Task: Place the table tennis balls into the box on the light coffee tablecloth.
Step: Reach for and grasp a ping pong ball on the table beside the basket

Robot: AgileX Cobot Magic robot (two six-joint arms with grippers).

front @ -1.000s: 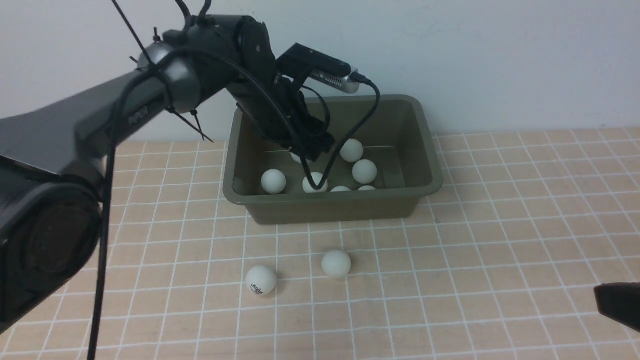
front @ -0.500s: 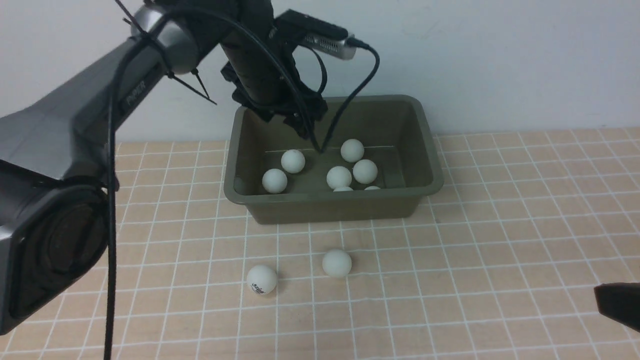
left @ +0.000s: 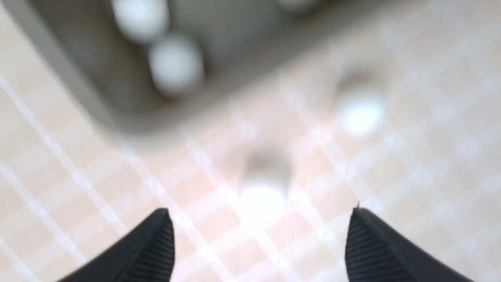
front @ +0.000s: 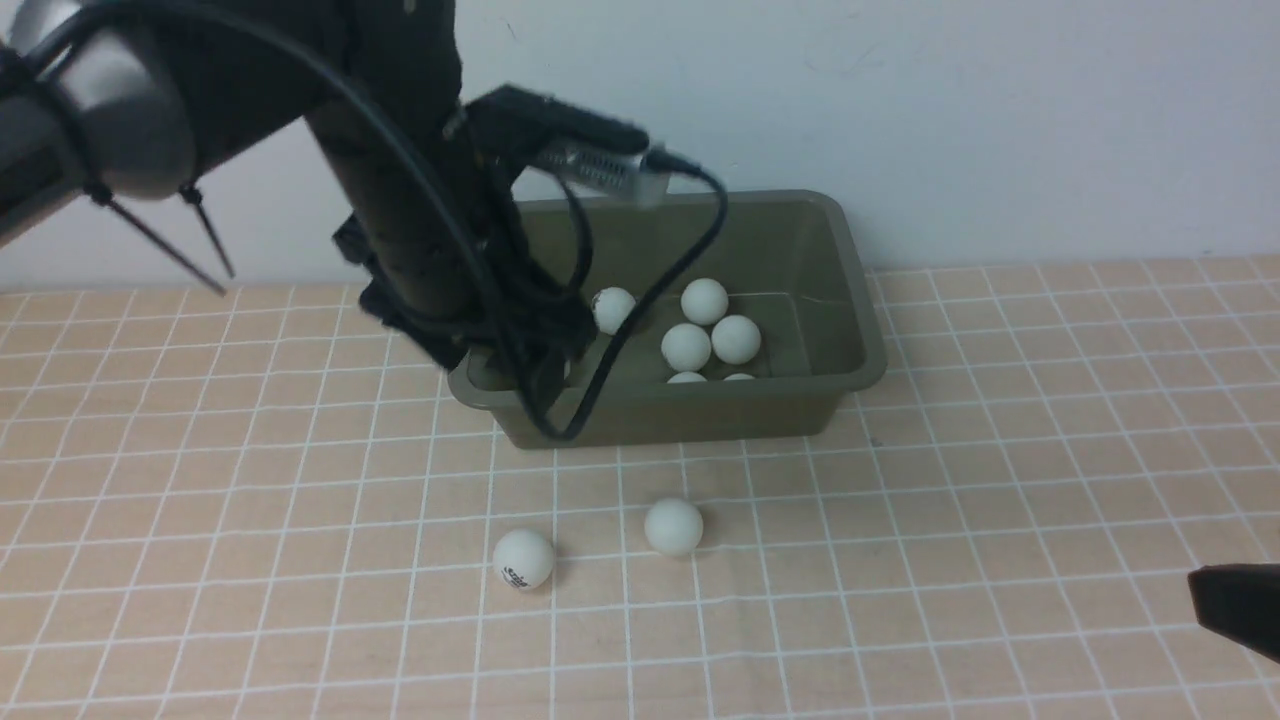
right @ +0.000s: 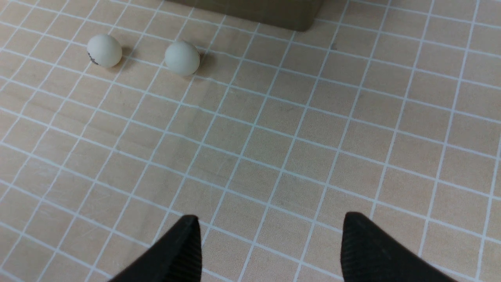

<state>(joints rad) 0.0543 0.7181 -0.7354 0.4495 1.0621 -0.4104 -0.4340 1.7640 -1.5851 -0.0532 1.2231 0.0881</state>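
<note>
The dark olive box (front: 862, 335) stands on the light coffee tablecloth (front: 1000, 450) at the back. Several white table tennis balls lie in it, among them one (front: 704, 300) near the far wall and one (front: 686, 345) in the middle. Two more balls rest on the cloth in front: a logo ball (front: 523, 558) and a plain one (front: 673, 526). My left gripper (left: 260, 211) is open and empty, hanging above the box's near-left corner; its view is blurred. My right gripper (right: 270, 219) is open and empty over bare cloth at the near right.
The left arm and its cables (front: 600, 370) hang over the box's near-left rim and hide part of the inside. A pale wall stands right behind the box. The tip of the right gripper (front: 1235, 605) shows at the near right edge.
The left arm pulled back from over the box's inside toward its near-left corner and rose. Its jaws spread wider. Balls in the box rolled. The right arm stayed still.
</note>
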